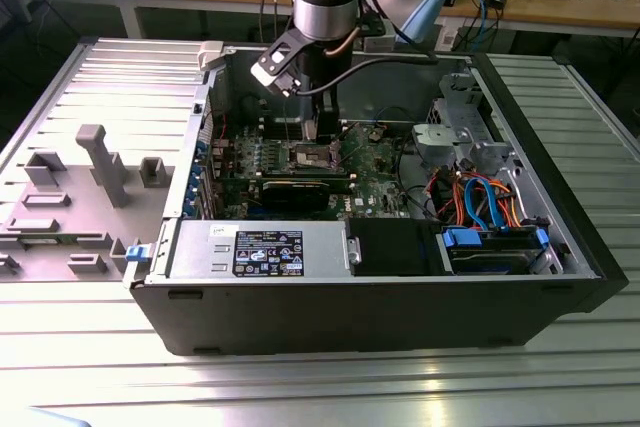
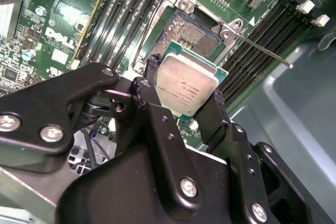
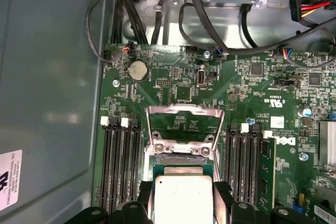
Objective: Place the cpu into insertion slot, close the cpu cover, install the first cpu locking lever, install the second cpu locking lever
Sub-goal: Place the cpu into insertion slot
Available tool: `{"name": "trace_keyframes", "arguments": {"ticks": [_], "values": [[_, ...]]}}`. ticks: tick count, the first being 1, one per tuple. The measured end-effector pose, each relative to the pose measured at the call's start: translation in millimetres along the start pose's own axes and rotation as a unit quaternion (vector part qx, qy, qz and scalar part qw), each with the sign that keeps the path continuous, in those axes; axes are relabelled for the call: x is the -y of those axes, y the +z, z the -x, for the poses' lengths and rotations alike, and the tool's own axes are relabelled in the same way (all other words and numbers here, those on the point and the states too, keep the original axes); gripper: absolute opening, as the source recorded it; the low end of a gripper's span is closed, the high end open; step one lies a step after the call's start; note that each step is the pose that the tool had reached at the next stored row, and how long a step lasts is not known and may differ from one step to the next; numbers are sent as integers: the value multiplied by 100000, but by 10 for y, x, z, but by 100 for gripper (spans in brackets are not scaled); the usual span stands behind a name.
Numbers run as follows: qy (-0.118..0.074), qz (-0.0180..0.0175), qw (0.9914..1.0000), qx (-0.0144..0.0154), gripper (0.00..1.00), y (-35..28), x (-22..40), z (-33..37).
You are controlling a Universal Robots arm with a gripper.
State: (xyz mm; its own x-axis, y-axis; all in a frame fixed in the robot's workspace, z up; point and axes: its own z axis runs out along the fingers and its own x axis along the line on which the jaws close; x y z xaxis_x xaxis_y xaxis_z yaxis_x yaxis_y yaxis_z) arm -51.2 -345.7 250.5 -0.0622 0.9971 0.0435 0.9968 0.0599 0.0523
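Hand [image 2: 185, 88] clenched on cpu [image 2: 184, 76], held over insertion slot [image 2: 190, 29] w/ cpu cover [image 3: 184, 110] flipped up

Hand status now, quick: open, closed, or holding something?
Hand: closed on the cpu, gripping it by two opposite edges, close to the uncovered insertion slot.
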Motion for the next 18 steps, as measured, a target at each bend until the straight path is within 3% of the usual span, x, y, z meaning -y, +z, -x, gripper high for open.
{"name": "trace_keyframes", "arguments": {"ticks": [5,7,9,10,11,12,13,18], "values": [[648,-35,99998,59,54,92,12,-5],[1109,-17,99994,210,54,117,20,-5],[1141,-51,99991,749,54,126,25,-8],[1116,-75,99986,1223,54,128,26,-10],[1075,-109,99975,1954,54,130,26,-13],[1058,-129,99967,2325,54,135,27,-19],[1118,-131,99963,2465,54,155,31,-27],[2240,-109,99943,2534,54,234,70,-41]]}}
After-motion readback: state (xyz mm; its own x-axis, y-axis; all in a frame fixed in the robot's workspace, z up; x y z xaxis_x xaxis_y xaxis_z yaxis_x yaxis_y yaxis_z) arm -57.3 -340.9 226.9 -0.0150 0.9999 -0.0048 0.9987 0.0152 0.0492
